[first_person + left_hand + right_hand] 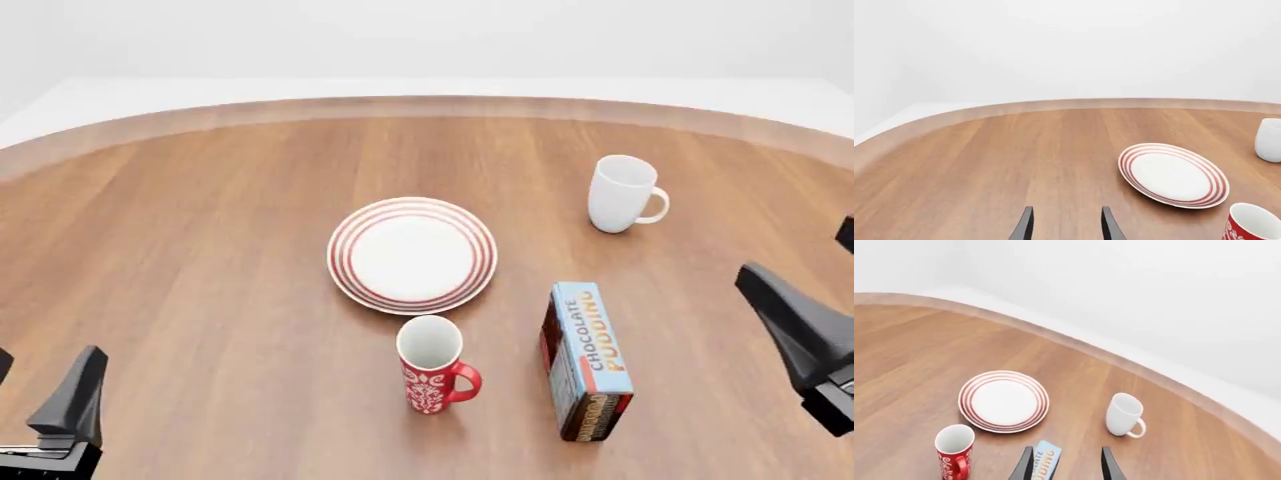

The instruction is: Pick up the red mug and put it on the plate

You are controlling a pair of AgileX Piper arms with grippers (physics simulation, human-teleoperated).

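The red mug (431,366) stands upright on the table with its handle to the right, just in front of the plate (412,255), which is empty. The mug also shows in the left wrist view (1252,225) and the right wrist view (954,451), as does the plate (1173,175) (1003,401). My left gripper (47,358) is open and empty at the near left, far from the mug; its fingers (1026,225) point over bare wood. My right gripper (797,250) is open and empty at the right edge, apart from everything.
A plain white mug (625,195) stands at the back right. A chocolate pudding box (587,360) lies just right of the red mug, between it and my right gripper. The table's curved far edge (400,105) runs across the back.
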